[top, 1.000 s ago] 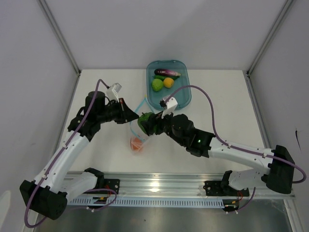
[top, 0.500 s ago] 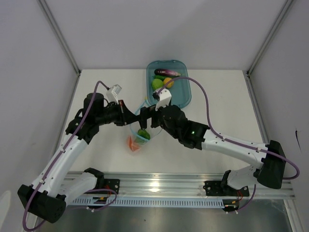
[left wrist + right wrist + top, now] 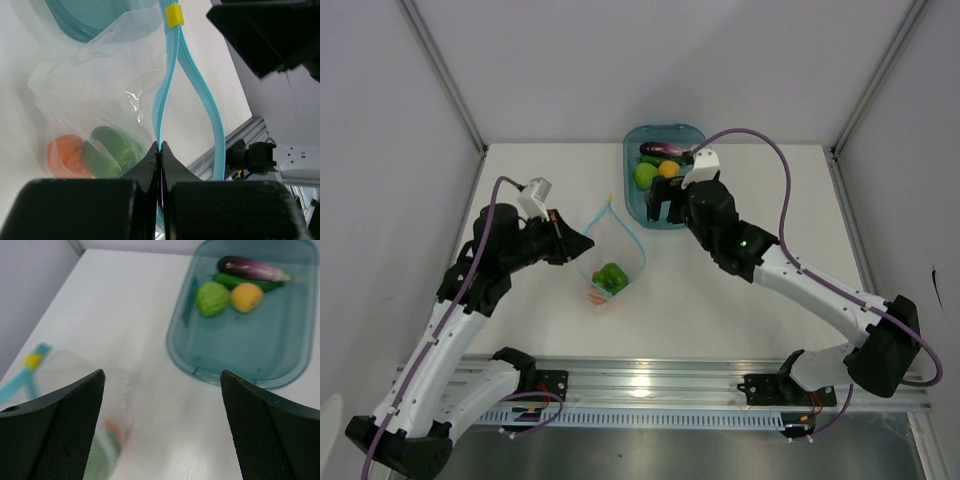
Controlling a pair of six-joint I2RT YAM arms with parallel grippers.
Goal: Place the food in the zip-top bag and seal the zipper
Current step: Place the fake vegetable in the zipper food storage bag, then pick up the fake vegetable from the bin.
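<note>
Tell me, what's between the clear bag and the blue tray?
Nothing but bare white table between the bag and the tray, seen from the right wrist view.

Robot test cell, lab setting. White table [image 3: 520, 180] closed in on three sides by plain pale panels [image 3: 650, 60] joined with aluminium corner posts [image 3: 440, 72]. Left arm [image 3: 450, 320] and right arm [image 3: 820, 295], white and black, are bolted to an extruded aluminium rail [image 3: 650, 380] along the near edge. Purple cables [image 3: 750, 131] loop loose over them. Ahead of the right jaws sits a teal tray [image 3: 250, 345] holding toy produce [image 3: 246, 296]: plastic props, lab-style test items.
</note>
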